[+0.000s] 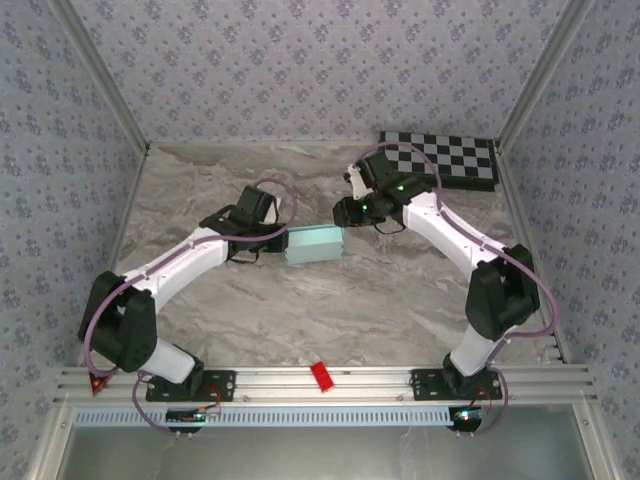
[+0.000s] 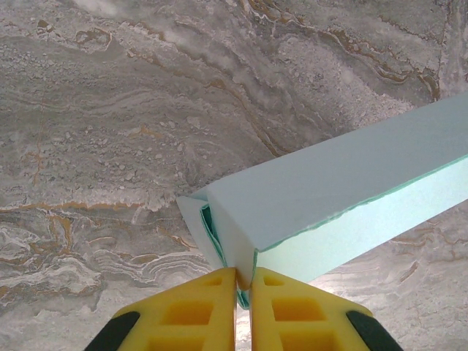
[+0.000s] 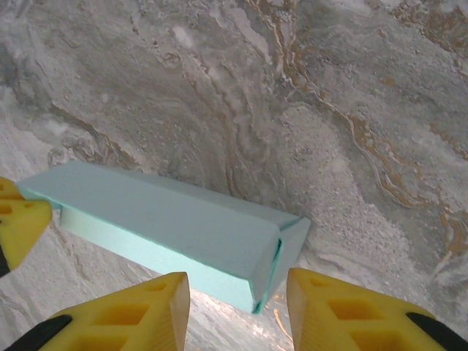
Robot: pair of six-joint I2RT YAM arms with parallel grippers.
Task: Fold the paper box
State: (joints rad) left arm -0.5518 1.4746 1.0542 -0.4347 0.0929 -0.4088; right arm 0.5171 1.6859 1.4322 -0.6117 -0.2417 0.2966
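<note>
Showing the bench from above and from both wrists. At the left, the left arm (image 1: 170, 265) reaches from its near-left base toward the centre, with its elbow over the left edge. The left gripper (image 1: 277, 243) (image 2: 243, 281) is clenched: its yellow fingers (image 2: 197, 314) meet on the thin card at the left end of the paper box (image 1: 314, 244) (image 2: 344, 197) (image 3: 175, 227) and pinch it.

The paper box is a closed, pale blue, long rectangular form running lengthwise left to right at the middle of the tabletop, well apart from every edge. Whether its underside rests on the surface or hangs just above it cannot be told. Its right end, where a tucked flap leaves a dark seam, sits just ahead of the right gripper (image 1: 343, 218) (image 3: 238, 281), whose fingers stand released and spread, touching nothing.

The right arm (image 1: 470, 250) arcs in from its near-right base. A checkerboard (image 1: 445, 158) lies in the far right corner, just behind that arm's wrist. Open surface extends across the far left quarter and the broad band between the box and the near edge. A red piece (image 1: 322, 376) sits on the metal rail (image 1: 330, 395) at the near edge, between the two bases.

The surface carries a grey and tan veined marble pattern. Floral-patterned walls (image 1: 300, 70) enclose the left, far and right sides.
</note>
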